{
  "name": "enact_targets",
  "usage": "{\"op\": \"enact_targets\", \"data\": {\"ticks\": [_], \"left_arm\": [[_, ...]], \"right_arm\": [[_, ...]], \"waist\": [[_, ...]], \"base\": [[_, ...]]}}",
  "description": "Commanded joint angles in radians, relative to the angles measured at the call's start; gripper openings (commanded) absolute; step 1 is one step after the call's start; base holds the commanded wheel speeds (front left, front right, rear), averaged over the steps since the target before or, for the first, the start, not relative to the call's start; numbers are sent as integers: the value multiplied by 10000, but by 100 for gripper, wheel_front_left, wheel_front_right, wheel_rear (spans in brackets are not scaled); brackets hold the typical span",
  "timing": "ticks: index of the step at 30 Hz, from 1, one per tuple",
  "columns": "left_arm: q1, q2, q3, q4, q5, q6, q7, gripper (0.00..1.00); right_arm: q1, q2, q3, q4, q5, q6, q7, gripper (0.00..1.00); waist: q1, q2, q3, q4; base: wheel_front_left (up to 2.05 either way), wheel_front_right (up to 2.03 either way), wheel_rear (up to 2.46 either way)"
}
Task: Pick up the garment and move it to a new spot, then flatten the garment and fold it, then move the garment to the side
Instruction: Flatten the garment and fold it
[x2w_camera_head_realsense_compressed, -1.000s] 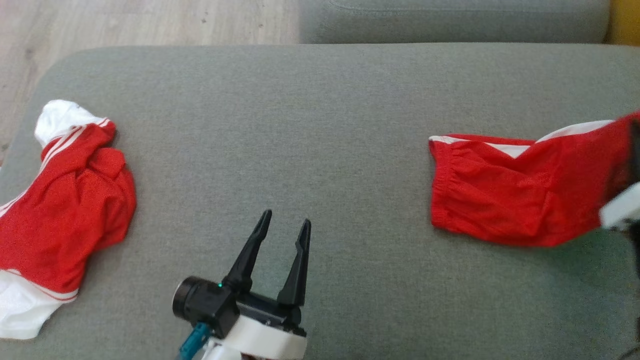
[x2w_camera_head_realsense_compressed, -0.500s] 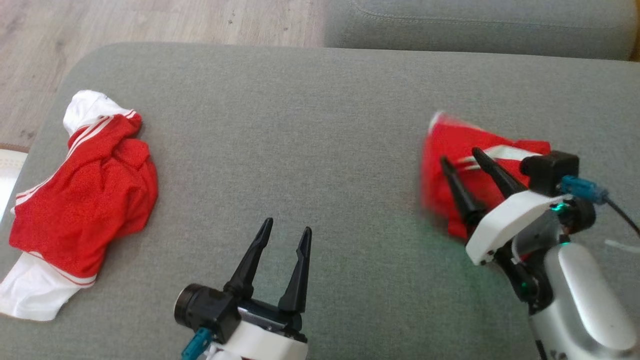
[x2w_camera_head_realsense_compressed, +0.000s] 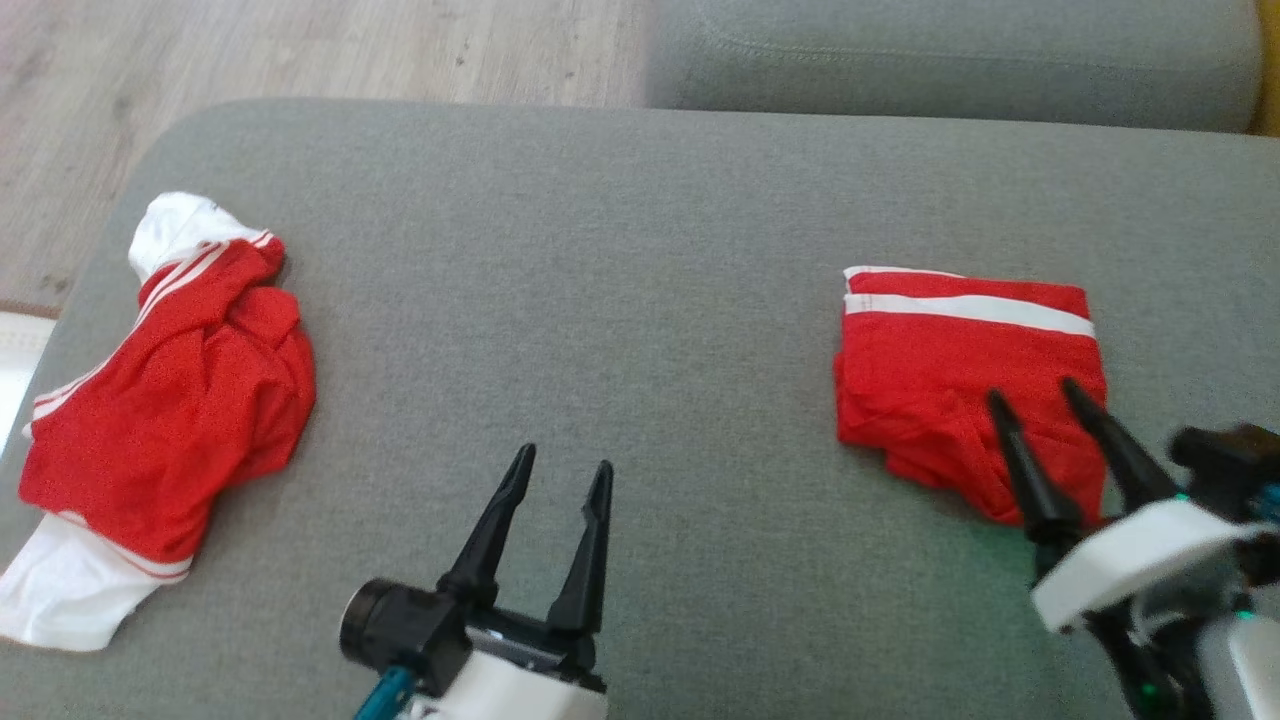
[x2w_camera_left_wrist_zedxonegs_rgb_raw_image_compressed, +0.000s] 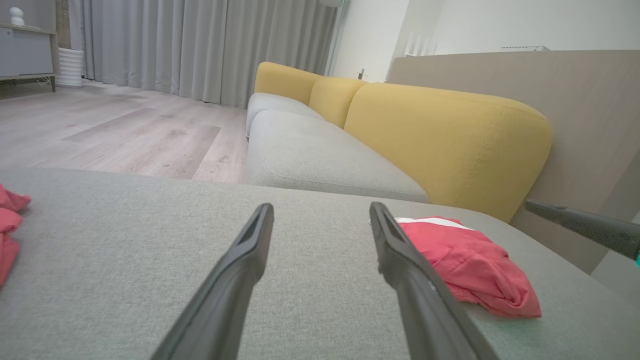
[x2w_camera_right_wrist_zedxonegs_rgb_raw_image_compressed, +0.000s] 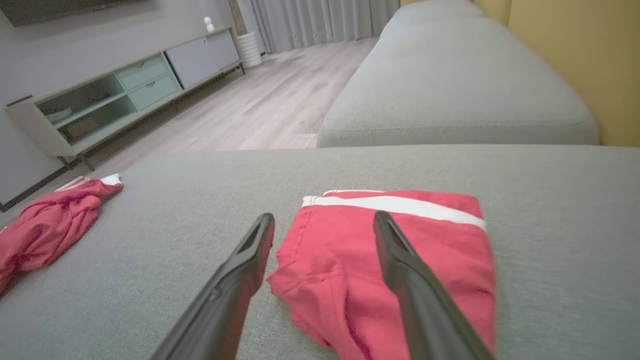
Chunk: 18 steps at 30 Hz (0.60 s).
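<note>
The garment (x2w_camera_head_realsense_compressed: 940, 390) is red, folded compactly; a white stripe crosses its upper edge. It lies flat, centre right.

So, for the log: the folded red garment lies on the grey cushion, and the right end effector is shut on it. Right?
No. The right end effector is open, poised over the folded red garment on the grey cushion; the right wrist view shows it.

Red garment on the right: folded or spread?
Folded. The red garment lies as a compact rectangle with layered edges on its left side, white stripe across the far edge.
</note>
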Motion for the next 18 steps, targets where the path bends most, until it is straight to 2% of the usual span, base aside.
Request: {"op": "enact_targets", "data": {"ticks": [1,7,12,15,18], "left_arm": [[39,-26,432,-404,50,45,-78,100],[700,-26,1095,-628,109,464,-78,100],[1393,-26,1728,-802,60,1032,-78,100],[1707,-26,1923,-865,74,1258,-78,100],[1938,-26,1979,-871,116,1295,-78,100]], "right_arm": [[-6,-170,-57,-549,35,-7,-268,100],[482,-3,-1132,-641,-254,-7,-1813,100],[952,-247,-1004,-52,-857,-7,-3511,100],[1220,-279,-911,571,-1197,-7,-4103,100],[1378,-84,-863,1130,-1277,-7,-4393,100]], "waist": [[0,0,-99,-85],[0,0,-664,-522],[0,0,-1261,-758],[0,0,-1501,-807],[0,0,-1675,-792]], "base": [[0,0,0],[0,0,0],[0,0,0],[0,0,0],[0,0,0]]}}
